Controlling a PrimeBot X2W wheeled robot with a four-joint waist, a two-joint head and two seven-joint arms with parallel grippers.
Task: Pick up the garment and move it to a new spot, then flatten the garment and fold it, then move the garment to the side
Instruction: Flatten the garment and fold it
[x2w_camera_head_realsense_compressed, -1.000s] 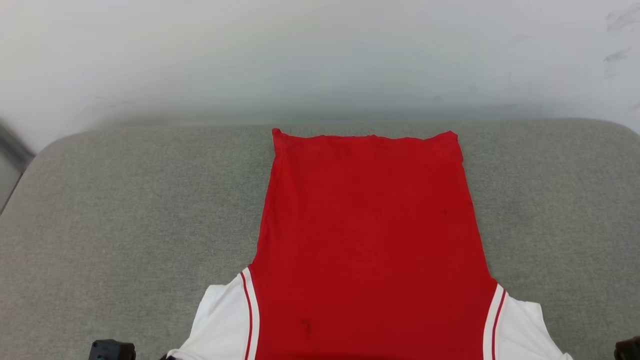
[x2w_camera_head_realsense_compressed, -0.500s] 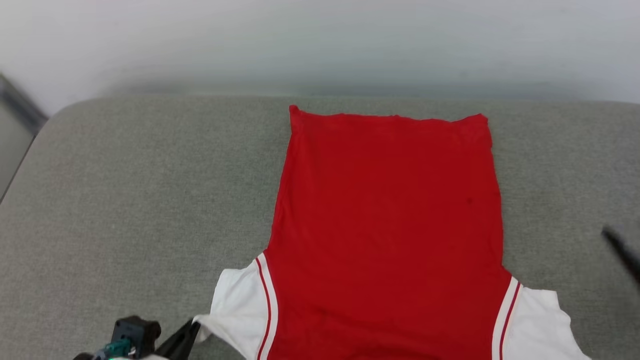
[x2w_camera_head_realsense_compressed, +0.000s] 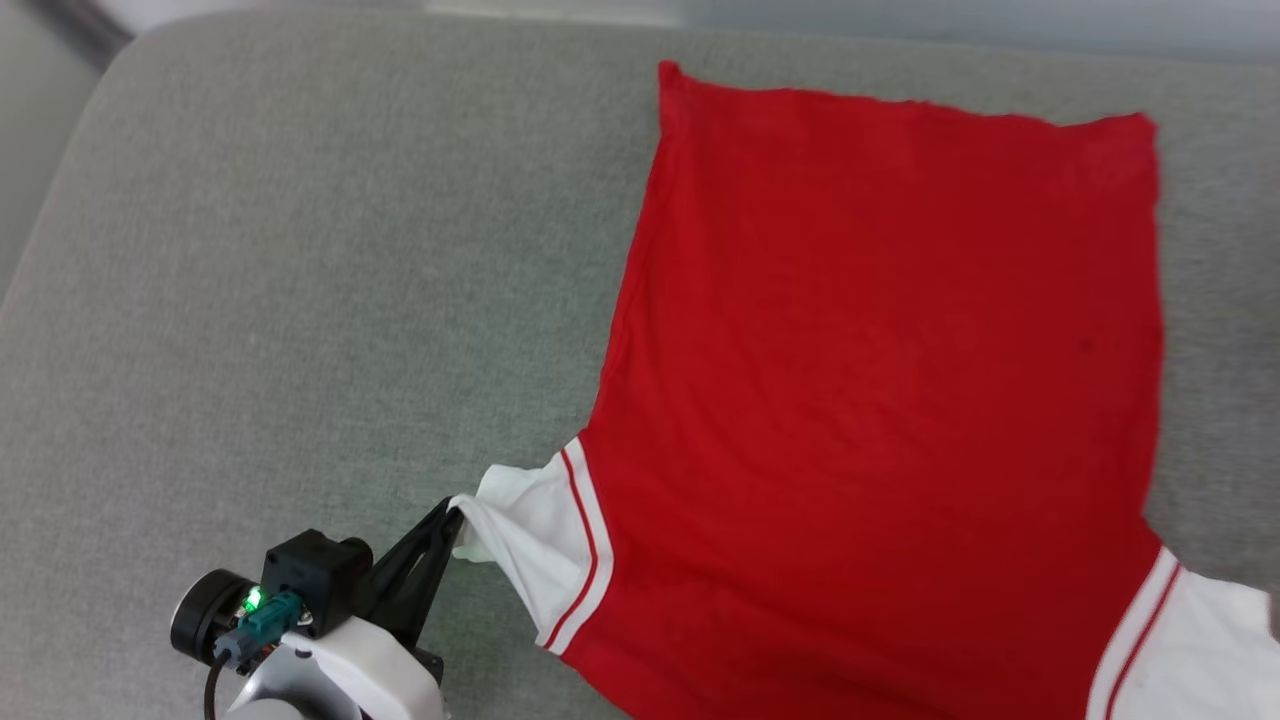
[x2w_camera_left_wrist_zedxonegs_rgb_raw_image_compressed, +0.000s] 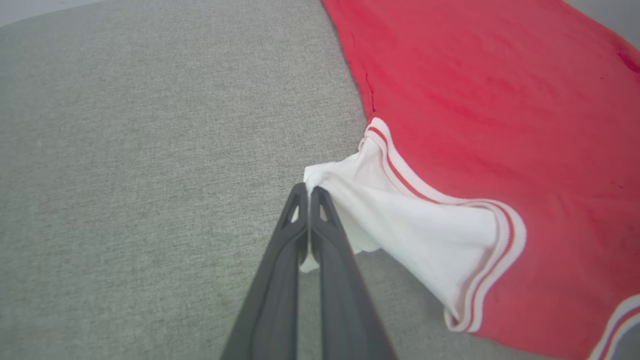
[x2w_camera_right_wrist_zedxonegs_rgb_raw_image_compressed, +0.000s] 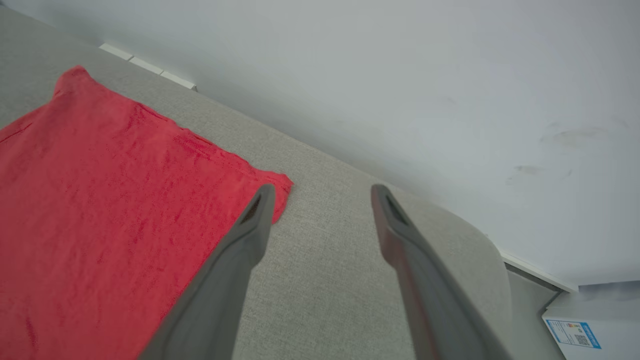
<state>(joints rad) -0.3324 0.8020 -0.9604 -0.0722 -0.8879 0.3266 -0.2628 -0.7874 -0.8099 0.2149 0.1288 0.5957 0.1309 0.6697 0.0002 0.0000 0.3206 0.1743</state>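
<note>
Fingers of the left claw (x2w_camera_left_wrist_zedxonegs_rgb_raw_image_compressed: 307, 189) are pressed together on the edge of the white left sleeve (x2w_camera_left_wrist_zedxonegs_rgb_raw_image_compressed: 400, 220), with a pinch of cloth caught between them. In the head view that claw (x2w_camera_head_realsense_compressed: 455, 512) sits at the lower left and draws the sleeve (x2w_camera_head_realsense_compressed: 520, 540) taut towards itself.

The garment (x2w_camera_head_realsense_compressed: 880, 400) lies to the right of this claw and beyond it, spread plain red side up on the grey cushion (x2w_camera_head_realsense_compressed: 250, 250). Its long axis runs away from the robot, from the shoulders nearby to the hem (x2w_camera_head_realsense_compressed: 900, 100) at the far end.

The right sleeve (x2w_camera_head_realsense_compressed: 1200, 640) lies loose at the lower right. The right arm looks the nearer one for it.

The right claw (x2w_camera_right_wrist_zedxonegs_rgb_raw_image_compressed: 322, 192) is spread wide and empty above the cushion, near the garment's (x2w_camera_right_wrist_zedxonegs_rgb_raw_image_compressed: 100, 210) far corner, with the pale wall (x2w_camera_right_wrist_zedxonegs_rgb_raw_image_compressed: 400, 75) behind.

Collar and shoulders are cut off by the head view's lower edge, and no lettering can be seen from this side.
</note>
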